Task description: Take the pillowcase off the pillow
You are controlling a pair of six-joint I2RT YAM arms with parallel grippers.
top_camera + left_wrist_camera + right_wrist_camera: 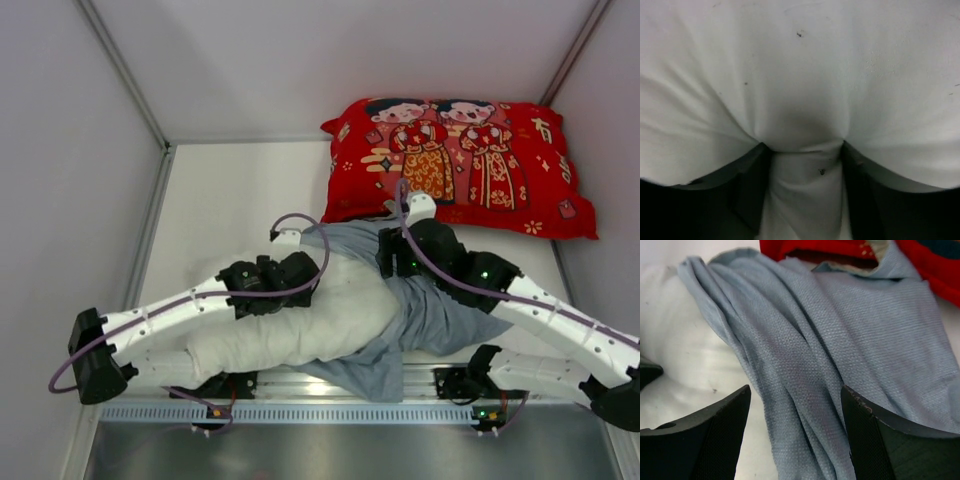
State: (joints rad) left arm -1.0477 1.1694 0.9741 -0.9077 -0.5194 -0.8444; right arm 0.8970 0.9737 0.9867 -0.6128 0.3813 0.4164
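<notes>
1. Blue-grey woven cloth, the limp bunched pillowcase (850, 340), fills the middle and right of my right wrist view. In the overhead view it lies from centre to lower right, gathered over the right end of the plump white pillow (290, 335), which stretches across the lower middle.
2. My left gripper (803, 147) is closing on a fold of the pillow's white cloth. My right gripper (795, 390) stands open, its jaws astride a ridge of the pillowcase without nipping it.
3. If my right closes shallow, the loose weave may slide out. If it closes deep, it could catch the pillow's cloth underneath, and both would drag together.
4. My left is closing on only a skin fold. That smooth cloth over soft filling may slip under a pull, and the pillow would then follow the case.
5. The red cartoon-print pillow (450, 160), upper right, lies against the case's far edge and may get dragged along.
6. The case looks coarse-grained and hangs in long folds. The pillow is smooth and puffy, dented where I press.
</notes>
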